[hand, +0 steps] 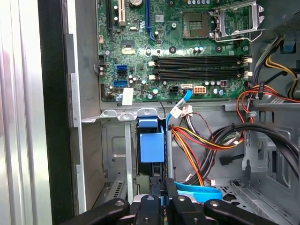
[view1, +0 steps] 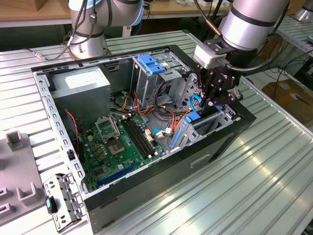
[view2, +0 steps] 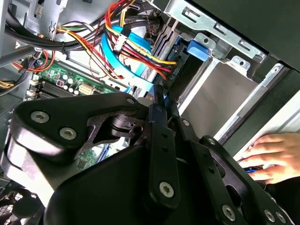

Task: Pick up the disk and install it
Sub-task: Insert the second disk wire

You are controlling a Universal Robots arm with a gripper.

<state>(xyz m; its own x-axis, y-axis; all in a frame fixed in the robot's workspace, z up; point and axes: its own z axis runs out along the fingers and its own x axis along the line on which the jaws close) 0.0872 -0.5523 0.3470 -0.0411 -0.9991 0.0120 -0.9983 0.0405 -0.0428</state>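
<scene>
Gripper (hand: 164, 190): black two-finger tool. It hangs inside the open computer case (view1: 161, 181), directly over the drive bay (hand: 117, 154). In both wrist views its fingers (view2: 161, 101) lie drawn together side by side, with nothing visible pinched between them. Judged to be meeting the drive end-on rather than clasping it.
Disk (hand: 152, 146): sits edge-on in the drive bay, its blue plastic end facing the gripper just beyond the fingertips. Whether they touch cannot be told. In the exterior view the disk (view1: 195, 118) lies under the gripper (view1: 215, 100) at the case's corner towards that view's right. It appears to be lodged in the slot, though full seating is not visible.
Drive bay: bare metal walls beside the motherboard (hand: 173, 51), with slotted sides probably meant to guide the blue rails.
Cables (hand: 206, 140): red, orange, yellow and black bundle beside the bay. A flat blue data cable (hand: 197, 191) loops near the fingers, presumably left loose so it can reach the drive.
Person's hand (view2: 269, 154): is beyond the case's edge, on the table side, apart from the gripper.
Power supply (view1: 83, 85): grey box with a white sticker, in the far corner.
Upper cage (view1: 149, 63): metal frame with a blue tab, standing upright, well apart from the gripper.
Table (view1: 244, 186): ribbed metal surface bearing the case.
</scene>
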